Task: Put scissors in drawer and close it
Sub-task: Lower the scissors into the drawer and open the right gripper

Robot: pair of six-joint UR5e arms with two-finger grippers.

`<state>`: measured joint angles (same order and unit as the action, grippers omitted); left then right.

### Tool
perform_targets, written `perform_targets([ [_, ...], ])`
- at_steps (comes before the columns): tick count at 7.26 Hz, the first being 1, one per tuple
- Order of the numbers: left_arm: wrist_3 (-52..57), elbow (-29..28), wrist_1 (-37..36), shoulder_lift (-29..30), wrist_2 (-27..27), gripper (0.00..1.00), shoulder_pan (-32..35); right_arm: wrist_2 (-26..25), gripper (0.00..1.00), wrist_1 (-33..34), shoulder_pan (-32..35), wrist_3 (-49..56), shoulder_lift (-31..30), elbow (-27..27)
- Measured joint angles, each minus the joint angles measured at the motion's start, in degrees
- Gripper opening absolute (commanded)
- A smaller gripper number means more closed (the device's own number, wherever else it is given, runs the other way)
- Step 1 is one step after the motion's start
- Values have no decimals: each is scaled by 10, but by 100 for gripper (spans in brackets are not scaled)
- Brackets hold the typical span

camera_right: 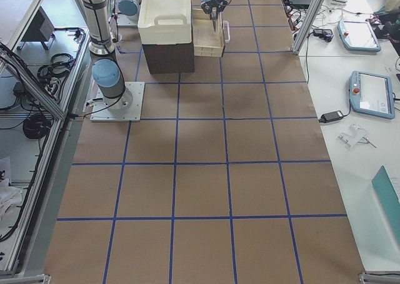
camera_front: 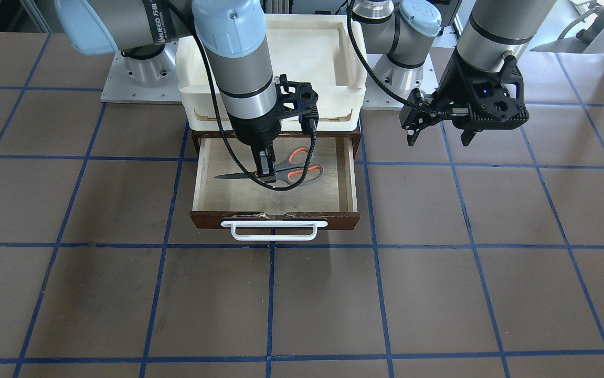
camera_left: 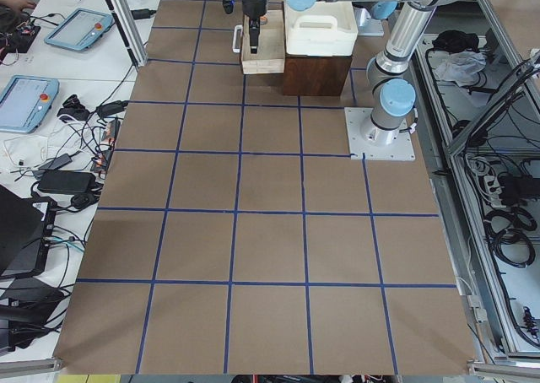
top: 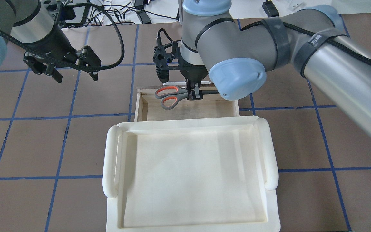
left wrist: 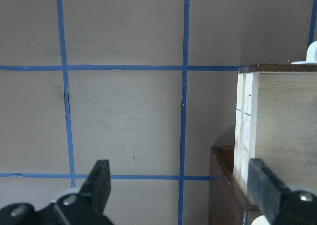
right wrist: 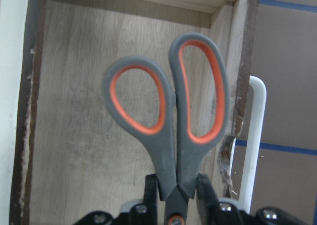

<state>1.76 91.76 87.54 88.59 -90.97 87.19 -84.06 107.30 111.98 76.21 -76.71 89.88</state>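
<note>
The brown tabletop carries a cream-white tray set on top of a dark cabinet, and the drawer stands pulled out from under it on the side far from the robot, with its white bar handle farthest out. The right pincer hangs straight down into the drawer, clamped on the scissors near the pivot. Their long axis runs across the drawer, parallel to its front, blades toward the right arm's side and loops toward the left arm's. The left pincer hovers empty, jaws apart, off to the drawer's side. I'd say the right arm need only let go. I cannot tell whether the scissors touch the drawer floor, and the arm hides the blade tip from overhead.
</note>
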Motion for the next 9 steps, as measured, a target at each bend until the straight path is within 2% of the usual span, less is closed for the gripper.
perform_targets([
  [9,0,0,-1,0,1,100,0,-1,13,-1,16,-30,46,13],
])
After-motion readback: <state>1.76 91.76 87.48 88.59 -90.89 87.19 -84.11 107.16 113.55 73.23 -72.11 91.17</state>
